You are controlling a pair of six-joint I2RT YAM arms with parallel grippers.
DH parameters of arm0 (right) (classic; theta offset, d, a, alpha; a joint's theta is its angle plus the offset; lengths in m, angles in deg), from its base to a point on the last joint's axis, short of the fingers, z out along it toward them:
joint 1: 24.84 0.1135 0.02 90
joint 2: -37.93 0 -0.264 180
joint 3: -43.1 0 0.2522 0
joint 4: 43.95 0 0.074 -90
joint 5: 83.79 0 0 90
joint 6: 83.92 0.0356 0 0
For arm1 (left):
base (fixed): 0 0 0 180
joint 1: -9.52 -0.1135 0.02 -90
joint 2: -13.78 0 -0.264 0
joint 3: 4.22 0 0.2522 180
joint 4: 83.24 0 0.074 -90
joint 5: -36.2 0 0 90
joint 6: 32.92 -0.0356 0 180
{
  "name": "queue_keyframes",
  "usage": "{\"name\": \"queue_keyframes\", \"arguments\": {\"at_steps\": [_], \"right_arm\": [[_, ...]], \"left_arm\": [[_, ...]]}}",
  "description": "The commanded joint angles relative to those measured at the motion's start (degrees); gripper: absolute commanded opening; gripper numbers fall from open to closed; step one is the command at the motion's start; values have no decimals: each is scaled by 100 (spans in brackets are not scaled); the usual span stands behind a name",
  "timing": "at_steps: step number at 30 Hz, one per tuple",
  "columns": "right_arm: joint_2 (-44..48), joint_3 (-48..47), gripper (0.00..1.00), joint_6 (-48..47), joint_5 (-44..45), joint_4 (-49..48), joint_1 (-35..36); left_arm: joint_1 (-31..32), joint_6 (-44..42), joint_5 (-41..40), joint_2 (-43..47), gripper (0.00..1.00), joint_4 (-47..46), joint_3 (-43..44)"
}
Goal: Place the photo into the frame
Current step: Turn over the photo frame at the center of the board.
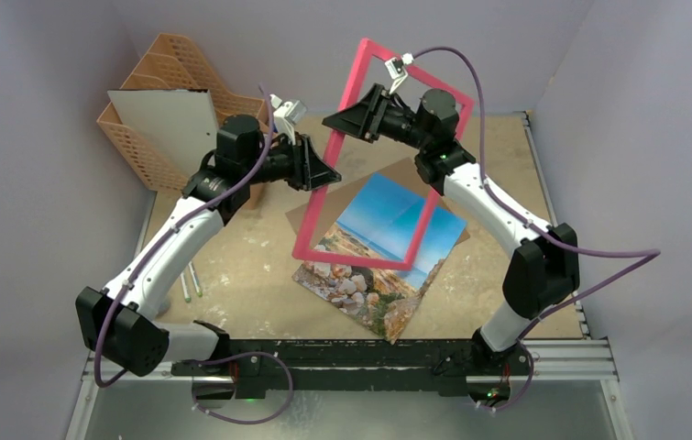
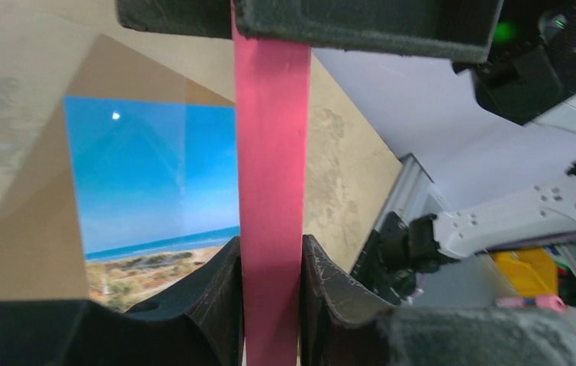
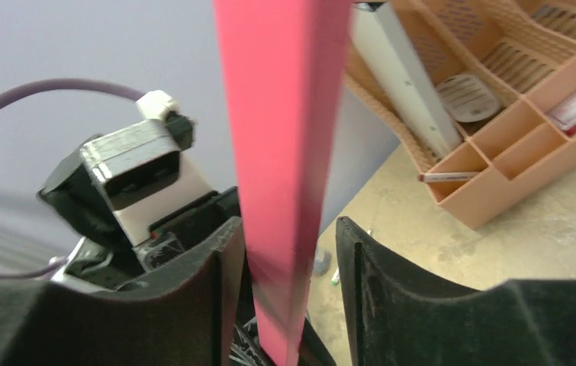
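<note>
Clamping the nine o'clock rail, the left pincer [image 2: 271, 263] grips the large pink-red rectangular picture frame [image 1: 371, 261], which is tilted above the desk [image 1: 241, 266]. The right pincer [image 3: 288, 240] straddles the same rail, released, with a gap beside one finger. At five o'clock beneath the frame, the thin blue-sky coastal photo print [image 1: 367, 291] lies flat.
</note>
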State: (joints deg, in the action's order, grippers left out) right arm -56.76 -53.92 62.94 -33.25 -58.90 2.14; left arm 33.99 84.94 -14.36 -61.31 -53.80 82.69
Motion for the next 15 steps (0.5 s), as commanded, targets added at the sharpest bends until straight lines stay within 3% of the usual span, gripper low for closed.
{"name": "queue_keyframes", "arguments": {"at_steps": [1,6,15], "right_arm": [[408,-266,59,-390,1072,564,0],[708,-275,79,-664,2108,971,10],[595,-950,83,-906,2944,1866,224]], "left_arm": [[14,25,-853,223,0,-721,80],[14,-37,-1694,472,0,-931,165],[14,-153,-1923,227,0,-904,746]]}}
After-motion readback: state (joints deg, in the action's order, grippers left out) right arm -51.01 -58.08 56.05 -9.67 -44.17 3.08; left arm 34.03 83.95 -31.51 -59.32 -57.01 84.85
